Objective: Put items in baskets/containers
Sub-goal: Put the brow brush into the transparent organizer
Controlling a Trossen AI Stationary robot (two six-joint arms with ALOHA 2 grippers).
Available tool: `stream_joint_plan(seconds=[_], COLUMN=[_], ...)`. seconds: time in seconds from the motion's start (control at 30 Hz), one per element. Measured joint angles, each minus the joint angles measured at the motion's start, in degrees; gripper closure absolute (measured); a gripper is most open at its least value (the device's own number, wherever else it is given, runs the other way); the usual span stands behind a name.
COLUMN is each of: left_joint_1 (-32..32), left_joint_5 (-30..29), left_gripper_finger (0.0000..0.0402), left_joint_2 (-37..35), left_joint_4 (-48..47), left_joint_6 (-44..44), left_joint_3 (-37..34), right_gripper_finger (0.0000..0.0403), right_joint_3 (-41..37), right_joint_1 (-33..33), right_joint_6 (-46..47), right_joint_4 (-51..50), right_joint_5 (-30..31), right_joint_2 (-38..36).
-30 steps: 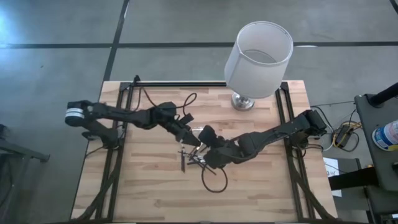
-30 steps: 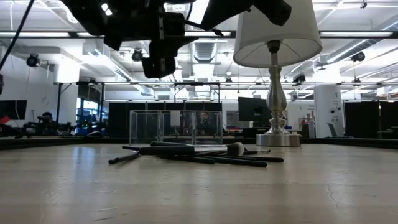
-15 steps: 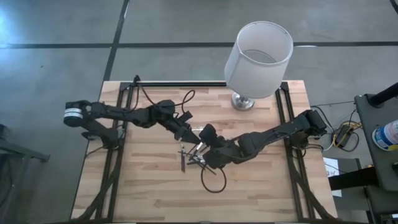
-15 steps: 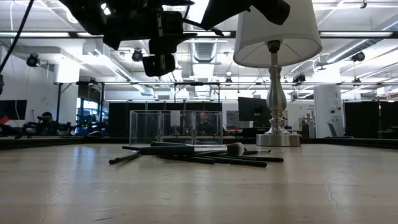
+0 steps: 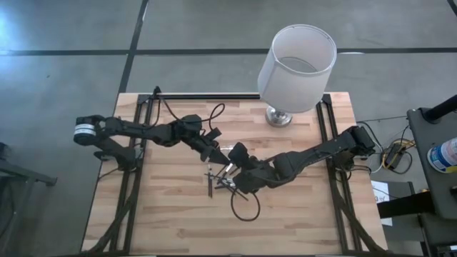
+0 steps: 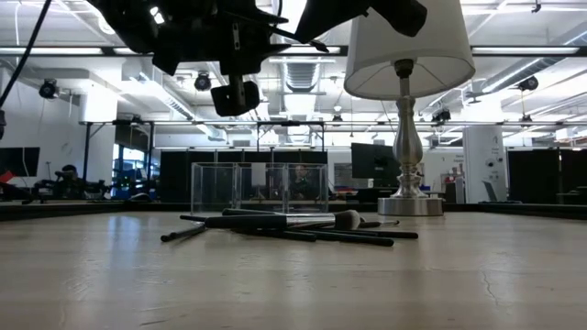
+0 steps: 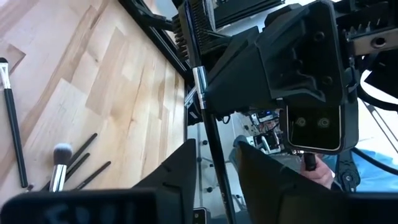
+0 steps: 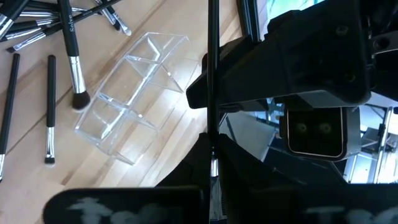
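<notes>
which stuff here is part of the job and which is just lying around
Part of the job:
loose brushes on the table
brush held in the right gripper
clear tray

Just lying about:
lamp
black cable loop

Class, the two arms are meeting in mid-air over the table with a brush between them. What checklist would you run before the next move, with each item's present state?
1. Right gripper clamped on the makeup brush: ok.
2. Brush shaft passes between the left gripper's fingers: ok.
3. Left gripper closed on the shaft: not ok, a gap shows on each side.
4. Clear organizer has empty compartments: ok.
5. Lamp stands apart from both arms: ok.
</notes>
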Motion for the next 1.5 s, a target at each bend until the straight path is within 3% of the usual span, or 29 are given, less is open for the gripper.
stream_joint_plan(seconds=[0.67, 0.93, 1.23, 1.5], left_joint_1=[-0.14, -0.24, 0.28, -0.42], left_joint_5=[-0.34, -3.77, -13.45, -23.72], left_gripper_finger=[0.039, 0.0395, 0.0396, 0.0396], left_joint_2=[0.04, -0.01, -0.08, -3.78], left_joint_4=[-0.35, -1.09, -6.72, -8.11], left_joint_6=[2.13, 4.76, 8.6, 14.67], left_joint_3=[0.0, 0.0, -0.04, -0.09], right_gripper_finger=[0.0382, 0.038, 0.0348, 0.0299], right_joint_3=[-0.02, -0.12, -0.02, -0.18], right_joint_1=[0.11, 0.28, 0.93, 0.54], right_joint_6=[-2.86, -1.29, 17.05, 53.97], right_joint_4=[1.24, 1.16, 2.97, -0.73], right_joint_5=[0.17, 3.25, 2.93, 2.73], right_joint_2=[0.0, 0.01, -1.27, -7.0])
